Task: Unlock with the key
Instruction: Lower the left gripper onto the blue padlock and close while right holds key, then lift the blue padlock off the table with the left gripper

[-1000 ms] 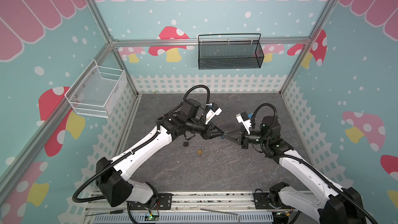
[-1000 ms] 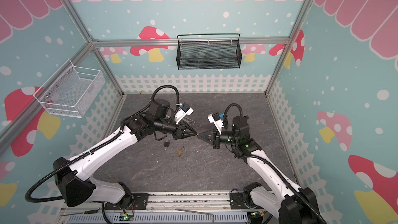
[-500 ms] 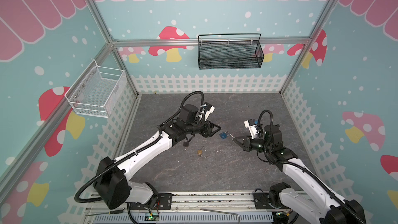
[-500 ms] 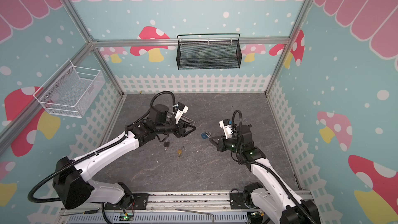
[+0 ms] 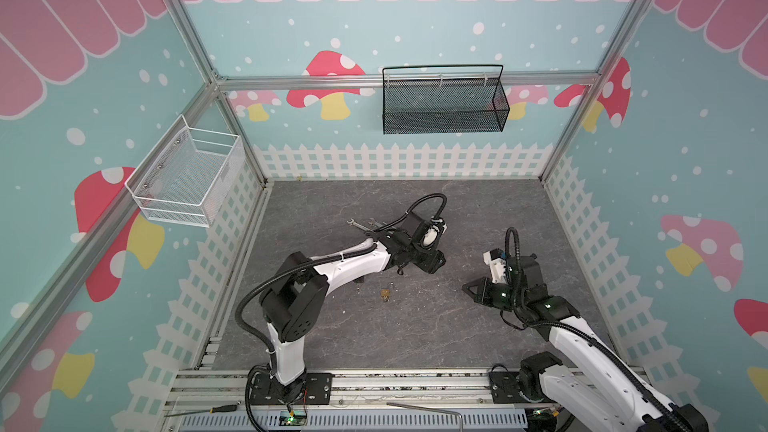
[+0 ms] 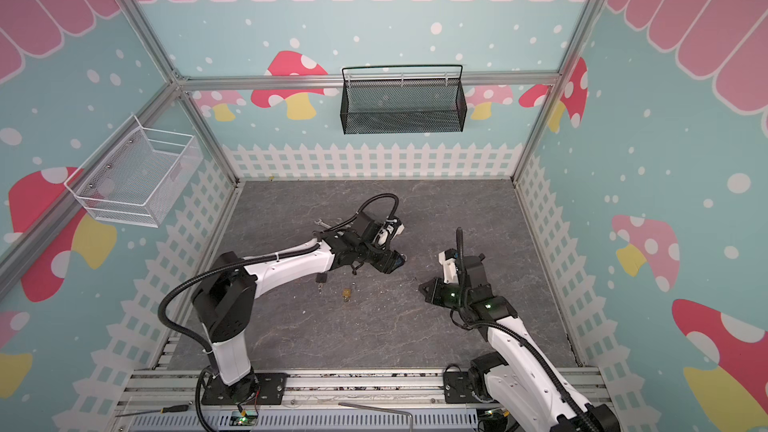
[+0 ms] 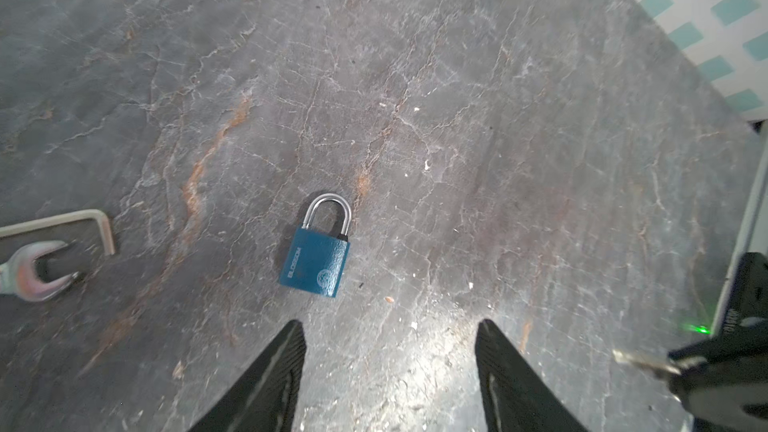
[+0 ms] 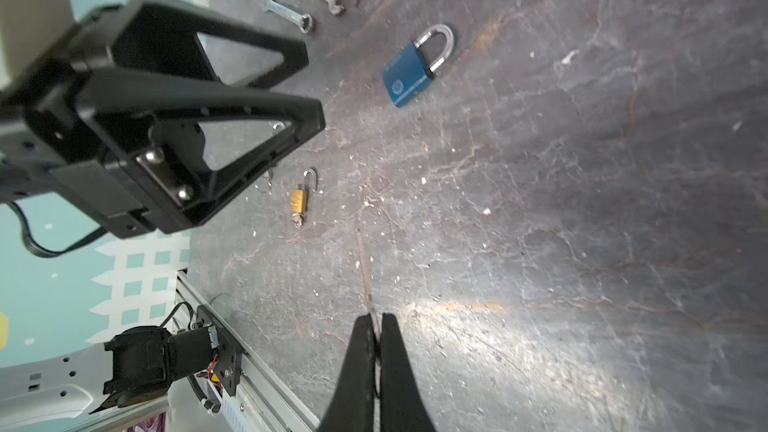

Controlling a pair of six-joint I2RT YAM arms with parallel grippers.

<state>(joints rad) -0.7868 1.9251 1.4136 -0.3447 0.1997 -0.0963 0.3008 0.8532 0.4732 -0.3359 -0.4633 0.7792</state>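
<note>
Key (image 8: 365,274) sticks out of the right claw (image 8: 376,320), pinched tight. Left claw (image 7: 389,324) gapes wide near the blue padlock (image 7: 316,261), which lies flat.

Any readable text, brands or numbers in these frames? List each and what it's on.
"BLOSSOM": on the body of the blue padlock, left wrist view.
Round emblem beside it: too small to read.
Brass padlock: nothing legible.
White lettering on the right arm's black housing: blurred.

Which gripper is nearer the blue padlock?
Left. The left gripper hangs open just short of the blue padlock; the right gripper, shut on the key, sits farther off.
</note>
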